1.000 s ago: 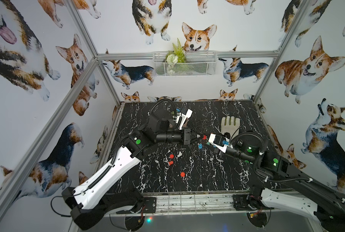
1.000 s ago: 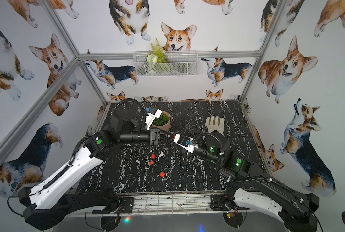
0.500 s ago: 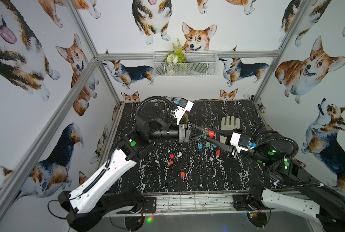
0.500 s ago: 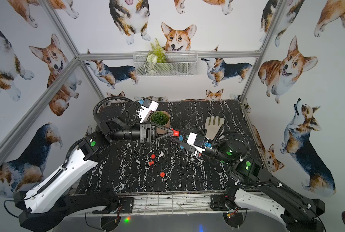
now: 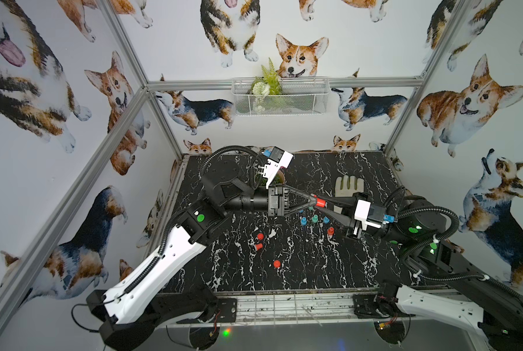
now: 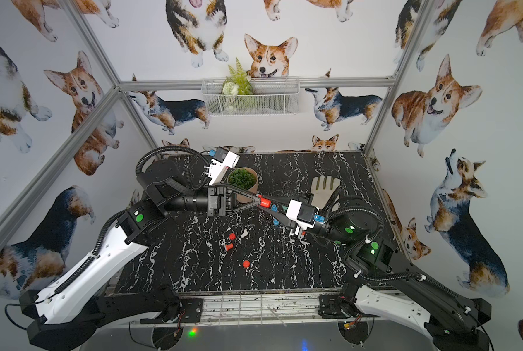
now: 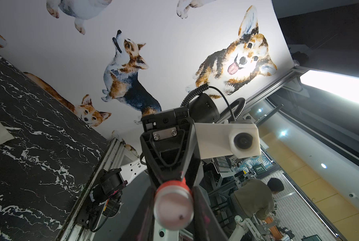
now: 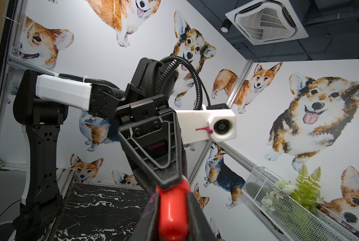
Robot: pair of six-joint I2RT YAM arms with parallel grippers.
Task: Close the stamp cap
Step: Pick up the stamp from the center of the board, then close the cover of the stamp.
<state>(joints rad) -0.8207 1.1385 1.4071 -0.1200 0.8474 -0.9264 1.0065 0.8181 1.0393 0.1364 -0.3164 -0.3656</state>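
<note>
In both top views a small red stamp point(image 5: 320, 202) point(image 6: 263, 201) hangs in the air over the middle of the black marble table point(image 5: 299, 273), held between both arms. My left gripper point(image 5: 313, 201) point(image 7: 174, 198) is shut on the end with a red collar and a pale translucent round face point(image 7: 173, 208). Coming from the opposite side, my right gripper point(image 5: 326, 204) point(image 8: 173, 200) is shut on the smooth red rounded end point(image 8: 172, 212). The two grippers' tips nearly meet. Which part is the cap I cannot tell.
Loose red pieces point(image 5: 260, 236) point(image 5: 277, 263) point(image 5: 330, 231) and blue and teal ones point(image 5: 304, 221) point(image 5: 315, 218) lie on the table below the grippers. A pale glove point(image 5: 348, 187) lies at the back right and a potted plant point(image 6: 242, 179) behind the left gripper. A wire basket point(image 5: 278, 95) hangs on the back wall.
The left arm has carried the stamp up. The right gripper drew back, then closed its jaws on the stamp's free end.
</note>
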